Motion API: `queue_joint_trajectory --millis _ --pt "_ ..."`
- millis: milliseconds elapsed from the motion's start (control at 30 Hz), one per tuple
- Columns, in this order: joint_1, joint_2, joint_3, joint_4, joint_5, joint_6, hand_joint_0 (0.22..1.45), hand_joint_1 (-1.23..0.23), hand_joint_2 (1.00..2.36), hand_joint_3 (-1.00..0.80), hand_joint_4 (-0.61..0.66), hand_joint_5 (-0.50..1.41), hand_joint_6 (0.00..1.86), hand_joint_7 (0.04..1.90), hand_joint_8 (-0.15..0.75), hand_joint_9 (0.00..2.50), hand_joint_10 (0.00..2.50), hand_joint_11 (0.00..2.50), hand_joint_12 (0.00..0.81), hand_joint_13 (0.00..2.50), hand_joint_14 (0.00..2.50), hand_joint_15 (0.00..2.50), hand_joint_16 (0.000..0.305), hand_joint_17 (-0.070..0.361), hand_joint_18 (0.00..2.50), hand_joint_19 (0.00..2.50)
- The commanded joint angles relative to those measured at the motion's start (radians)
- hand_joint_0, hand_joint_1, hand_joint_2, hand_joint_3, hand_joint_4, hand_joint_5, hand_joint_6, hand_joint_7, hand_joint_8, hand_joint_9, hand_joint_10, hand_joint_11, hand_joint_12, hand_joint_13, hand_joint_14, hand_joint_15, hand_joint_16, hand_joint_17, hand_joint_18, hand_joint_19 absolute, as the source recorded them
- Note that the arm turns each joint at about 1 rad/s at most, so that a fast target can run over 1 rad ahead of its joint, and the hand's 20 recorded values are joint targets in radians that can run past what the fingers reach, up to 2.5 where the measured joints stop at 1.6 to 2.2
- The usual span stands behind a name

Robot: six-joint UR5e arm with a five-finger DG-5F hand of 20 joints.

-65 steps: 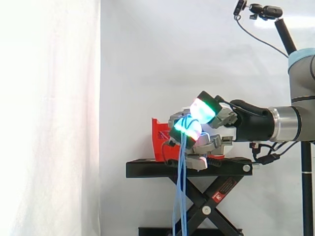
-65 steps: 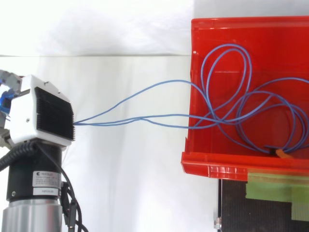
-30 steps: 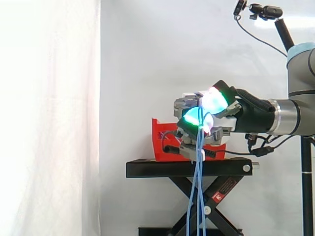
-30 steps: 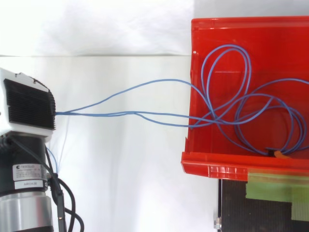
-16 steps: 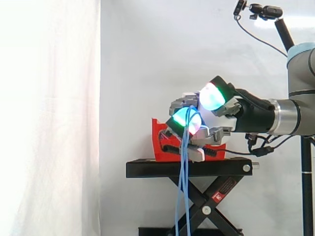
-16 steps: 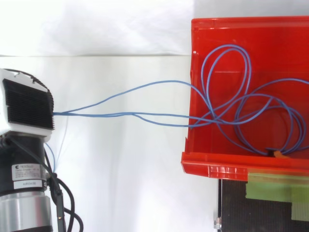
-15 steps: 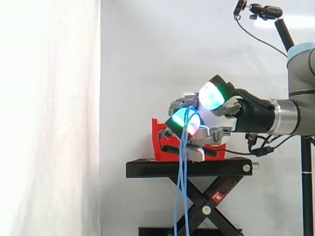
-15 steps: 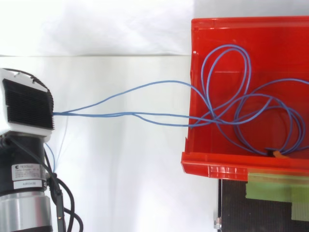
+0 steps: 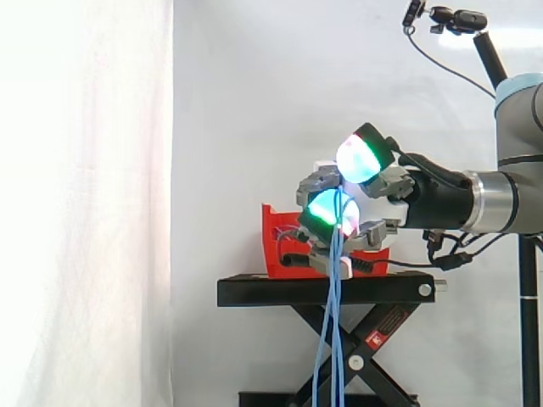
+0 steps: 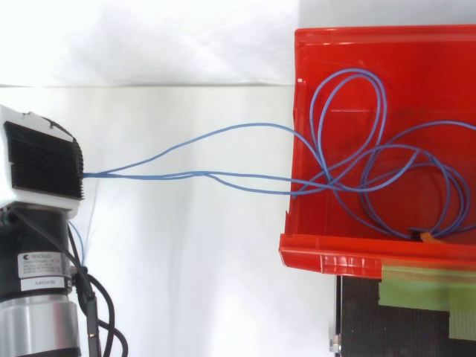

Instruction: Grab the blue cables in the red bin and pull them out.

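Thin blue cables (image 10: 193, 160) run loosely from the back of my hand (image 10: 41, 165) at the left over the wall of the red bin (image 10: 297, 111). Inside the bin they lie in several loops (image 10: 372, 149). In the side view my hand (image 9: 366, 203) hovers just above and in front of the red bin (image 9: 276, 242). Its fingers are curled, with green glowing pads (image 9: 329, 208) pinching the strands. The free cable ends (image 9: 333, 314) hang straight down past the stand.
The bin sits on a black scissor stand (image 9: 327, 292) with green tape (image 10: 416, 286) on its top. A small orange tag (image 10: 430, 236) lies at a cable end near the bin's front wall. A camera on a pole (image 9: 450, 17) stands at the upper right.
Over two seconds my hand drew away from the bin and rose, pulling the strands tighter. In the last half second the hanging ends swung right and one upper pad lifted slightly.
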Motion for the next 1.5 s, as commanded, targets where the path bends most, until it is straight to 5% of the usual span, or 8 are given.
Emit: queue_joint_trajectory --millis 0,400,667,1033,1467 --pt "0.000 0.000 0.000 -0.001 0.001 0.001 0.67 -0.67 1.00 -1.00 0.06 0.81 0.31 0.73 0.264 1.05 0.21 1.55 0.343 1.13 1.23 1.21 0.052 0.117 0.95 1.05" --pt "0.000 0.000 0.000 -0.002 0.001 0.001 0.83 -0.84 1.00 -1.00 0.03 0.81 0.39 0.74 0.217 1.08 0.08 1.66 0.292 1.15 1.07 1.37 0.043 0.096 0.90 1.09" --pt "0.000 0.000 0.000 -0.021 0.001 0.010 0.92 -0.91 1.00 -0.96 0.00 0.68 0.62 0.62 0.209 1.05 0.14 1.66 0.289 1.15 1.06 1.38 0.042 0.095 0.90 1.08" --pt "0.005 0.000 0.000 -0.166 0.002 0.165 0.93 -0.93 1.00 -0.98 0.00 0.54 0.85 0.50 0.209 0.98 0.27 1.58 0.293 1.13 1.08 1.37 0.043 0.096 0.90 1.09" --pt "0.009 0.000 0.000 -0.317 0.004 0.364 0.94 -0.93 1.00 -1.00 -0.02 0.52 0.89 0.46 0.209 0.96 0.33 1.56 0.288 1.12 1.09 1.35 0.043 0.096 0.89 1.07"
